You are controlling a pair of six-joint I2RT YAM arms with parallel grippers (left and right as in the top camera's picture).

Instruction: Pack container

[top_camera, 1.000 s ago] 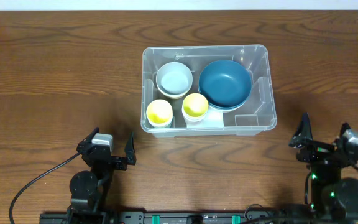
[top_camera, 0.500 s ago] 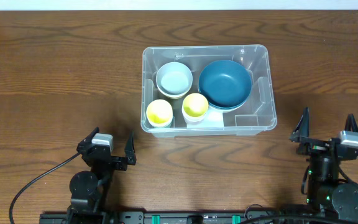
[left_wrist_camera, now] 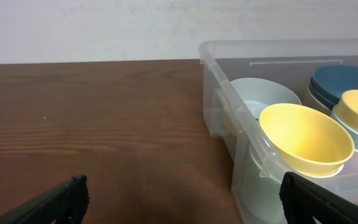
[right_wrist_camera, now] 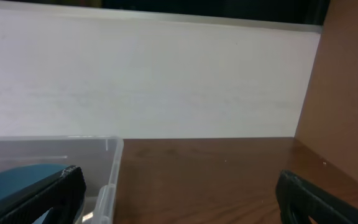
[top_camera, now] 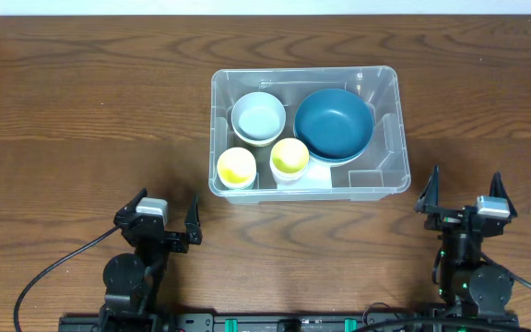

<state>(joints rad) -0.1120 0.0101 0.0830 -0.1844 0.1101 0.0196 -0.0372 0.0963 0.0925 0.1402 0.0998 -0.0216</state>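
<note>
While both arms are held well above the worktop along its near edge, the left claw (top_camera: pixel 165 212) gapes wide with nothing between its fingers. The right claw (top_camera: pixel 464 192) is spread just as wide and is equally empty. Neither claw touches anything. The left one hangs toward the near left side, apart from the container (top_camera: pixel 392 138). The right one is toward the near right corner, just beside the container's near right corner.

The clear container rests flat around the middle of the worktop, slightly toward the right edge, with its long sides parallel to the near edge. Inside it, a dark blue bowl (top_camera: pixel 334 123) fills the right half, and a pale grey-blue bowl (top_camera: pixel 258 117) sits in the far left part. Two yellow cups stand upright along the near wall, one (top_camera: pixel 236 167) in the near left corner and the other (top_camera: pixel 289 157) just beside it. From the left wrist camera, the nearer yellow cup (left_wrist_camera: pixel 306 138) shows through the clear wall.
</note>
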